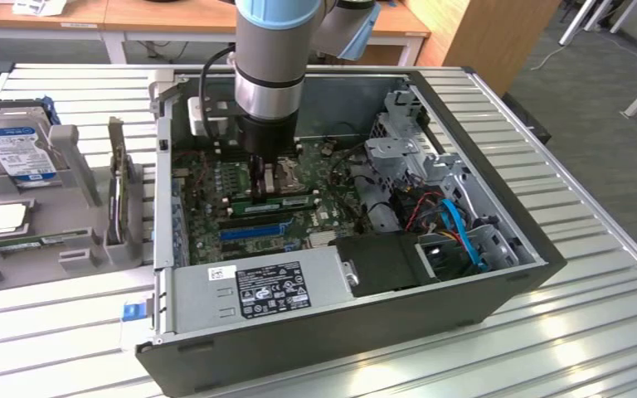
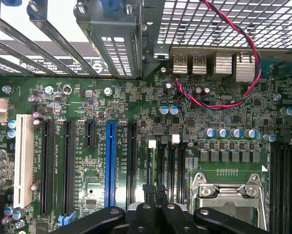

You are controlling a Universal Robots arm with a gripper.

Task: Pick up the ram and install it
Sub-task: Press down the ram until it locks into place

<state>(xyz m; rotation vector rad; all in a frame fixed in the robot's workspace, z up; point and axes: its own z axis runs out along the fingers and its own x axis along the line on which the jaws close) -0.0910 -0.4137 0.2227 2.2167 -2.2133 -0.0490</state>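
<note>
- The computer case [image 1: 407, 332] lies on its side on the slatted table [image 1: 584, 332], its side panel off, so the motherboard [image 1: 330, 207] faces up and the arm can reach straight down into it.
- The gripper [image 1: 260, 195] is down inside the case, over the memory slots just beside the processor socket [image 2: 228, 195].
- In the exterior view, a green stick that I take to be the ram [image 1: 272, 201] lies along those slots right at the fingertips; whether it is pressed fully home or just resting there I cannot tell from here.
- The fingers [image 2: 153, 192] are pinched fully together; in the wrist view their dark tips sit close against each other above the slot rows, with no board visibly between them.
- Outside the case, on the exterior view's left, a grey holder tray [image 1: 31, 240] props up a hard drive [image 1: 14, 149] and keeps a square processor chip [image 1: 3, 217] flat, each in its own pocket for easy grabbing.
</note>
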